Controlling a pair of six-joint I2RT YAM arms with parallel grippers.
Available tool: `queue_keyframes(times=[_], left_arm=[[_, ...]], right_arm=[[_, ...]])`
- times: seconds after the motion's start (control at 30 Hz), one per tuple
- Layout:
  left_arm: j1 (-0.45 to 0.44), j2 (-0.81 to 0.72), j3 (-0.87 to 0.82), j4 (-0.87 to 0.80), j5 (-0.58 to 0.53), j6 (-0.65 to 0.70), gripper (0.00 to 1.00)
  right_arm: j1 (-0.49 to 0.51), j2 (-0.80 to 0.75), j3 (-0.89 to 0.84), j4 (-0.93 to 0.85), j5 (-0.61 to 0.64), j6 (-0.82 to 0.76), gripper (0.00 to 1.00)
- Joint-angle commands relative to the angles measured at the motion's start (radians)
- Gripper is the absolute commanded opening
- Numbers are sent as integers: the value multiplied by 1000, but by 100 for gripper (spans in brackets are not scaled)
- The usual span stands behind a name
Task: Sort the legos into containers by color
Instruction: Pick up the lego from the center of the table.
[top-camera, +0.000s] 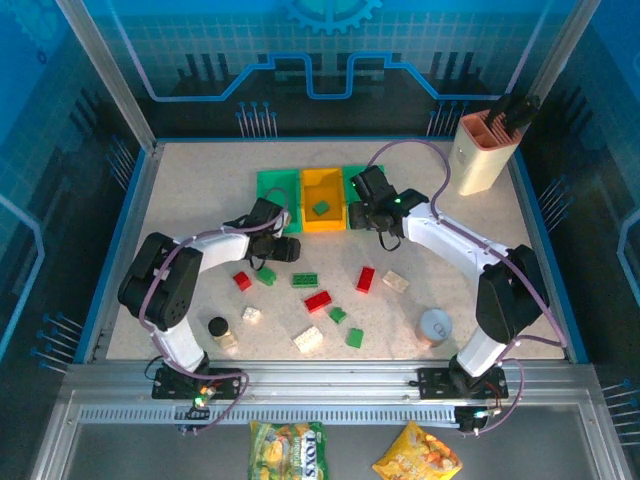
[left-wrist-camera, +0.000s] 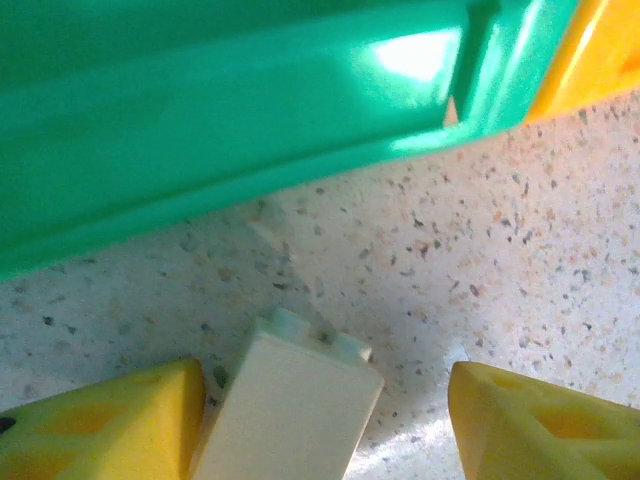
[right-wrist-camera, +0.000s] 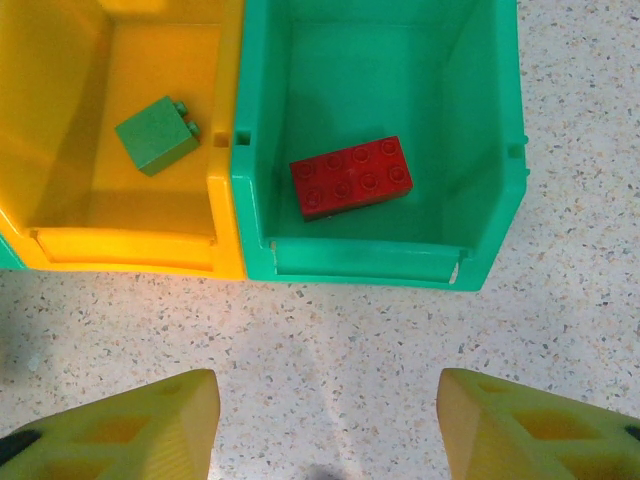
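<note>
**Cream brick (left-wrist-camera: 290, 410) between the parted fingers (left-wrist-camera: 110, 425) of the left pincer (left-wrist-camera: 325, 400).**
The brick lies close beside one finger, clear of the other; the right pincer (right-wrist-camera: 330, 400) is held open and empty before the green bin (right-wrist-camera: 505, 120) containing a red brick (right-wrist-camera: 352, 177).

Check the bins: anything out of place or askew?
Nothing spilled or damaged. One oddity: the green brick lies in the yellow bin, while the red brick lies in the right green bin, so colours don't match bins. Both lie slightly skewed.
</note>
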Motion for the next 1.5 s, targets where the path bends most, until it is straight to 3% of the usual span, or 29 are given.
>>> queue_keyframes(times=[0.0, 0.3, 0.63, 1.47], left_arm=[[-20, -28, -20, -24, -6, -19, 64], [-47, -18, -6, -66, -116, -24, 51], [-65, -4, 8, -84, -141, -15, 40], [-70, -168, 76, -197, -168, -21, 34]], right_arm=[[-10, -32, -18, -21, 5, 16, 60], [-10, -25, -23, -23, 2, 19, 60], [-11, -24, -22, -25, 2, 20, 60], [-10, -37, 1, -43, 1, 14, 60]])
